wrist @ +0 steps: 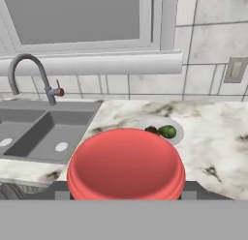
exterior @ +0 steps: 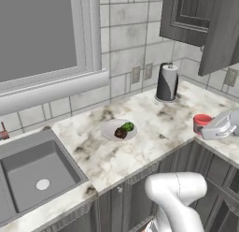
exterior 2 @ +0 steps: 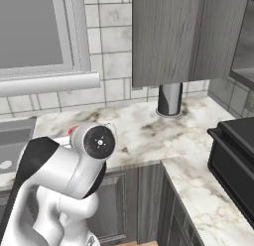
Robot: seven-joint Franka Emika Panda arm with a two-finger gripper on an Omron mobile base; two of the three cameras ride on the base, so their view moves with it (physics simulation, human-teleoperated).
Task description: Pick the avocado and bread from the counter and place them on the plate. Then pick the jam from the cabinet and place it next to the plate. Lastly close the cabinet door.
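The white plate point(exterior: 110, 129) lies mid-counter point(exterior: 154, 119) with the green avocado point(exterior: 128, 127) and the dark brown bread point(exterior: 120, 133) on it, touching each other. My gripper point(exterior: 208, 129) is shut on the red jam point(exterior: 201, 123), to the right of the plate near the counter's front edge; whether the jar touches the worktop I cannot tell. In the hand view the jam point(wrist: 126, 164) looms large in front, with the plate point(wrist: 178, 133), avocado point(wrist: 167, 131) and bread point(wrist: 151, 130) beyond it. The cabinet door point(exterior: 219, 34) stands open above on the right.
A dark paper-towel holder point(exterior: 167, 81) stands by the back wall under the cabinet. The sink point(exterior: 32, 175) with its faucet point(wrist: 29, 74) lies to the left of the plate. A black appliance point(exterior 2: 233, 155) sits on the counter's right run. My own arm point(exterior 2: 74, 175) blocks the right base view.
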